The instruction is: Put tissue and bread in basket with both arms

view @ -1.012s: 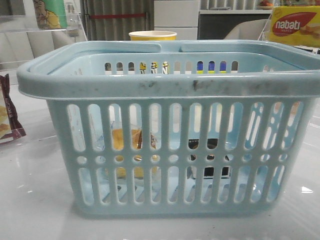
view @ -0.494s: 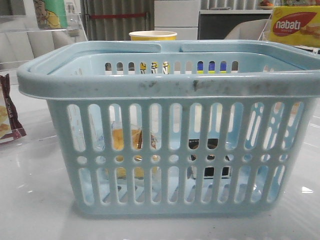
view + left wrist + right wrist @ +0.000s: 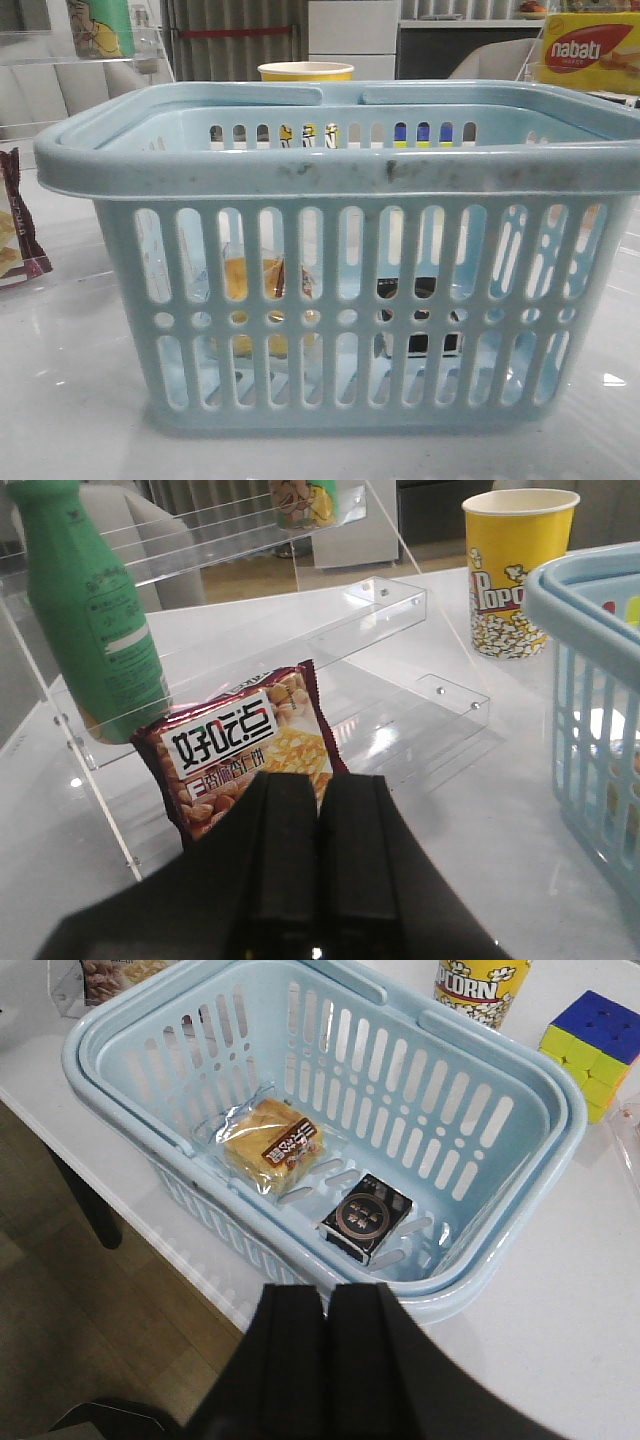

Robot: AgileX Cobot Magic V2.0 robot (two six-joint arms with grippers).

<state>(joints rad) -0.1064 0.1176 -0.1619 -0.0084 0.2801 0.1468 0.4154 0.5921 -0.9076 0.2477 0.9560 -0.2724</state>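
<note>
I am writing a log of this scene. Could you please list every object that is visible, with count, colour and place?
basket: one, light blue, on the white table
bread: one, golden, clear wrapper, inside basket
tissue: one, black pack, inside basket beside bread
popcorn cup: one, yellow, behind basket
snack packet: one, maroon, against the clear acrylic shelf
bottle: one, green, on shelf
cube puzzle: one, multicoloured, beside basket
Nabati box: one, yellow, background
left gripper: black, shut, outside basket
right gripper: black, shut, above basket
</note>
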